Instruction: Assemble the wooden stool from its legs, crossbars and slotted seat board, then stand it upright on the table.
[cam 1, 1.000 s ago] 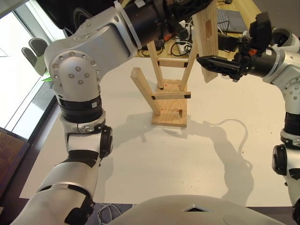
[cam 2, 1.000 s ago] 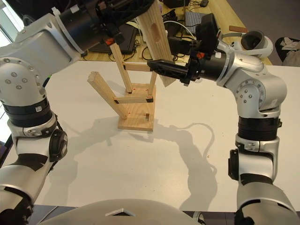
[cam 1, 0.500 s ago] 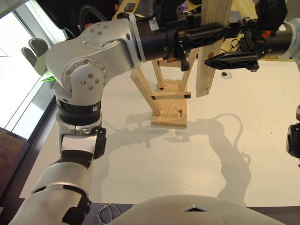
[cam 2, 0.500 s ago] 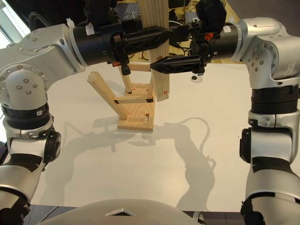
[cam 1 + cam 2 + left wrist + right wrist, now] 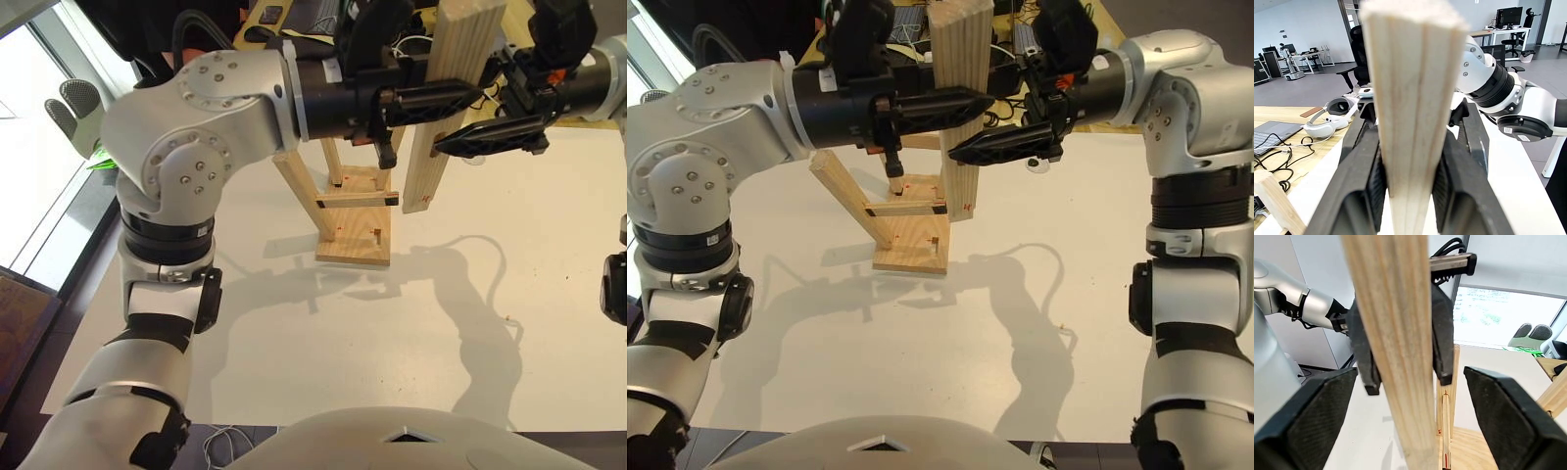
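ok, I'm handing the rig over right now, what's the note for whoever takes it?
Left pincer: shut on the fourth leg, held near upright above the table.
Right pincer: open, straddling that leg without gripping it.
Seat board: flat on the table, with three legs and two crossbars fitted; one leg leans outward.
Left to do: seat the fourth leg, then flip the stool upright.

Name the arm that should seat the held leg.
Left: the left pincer is clamped on the leg by the seat board; the right pincer stands open around it, pads apart from the wood.
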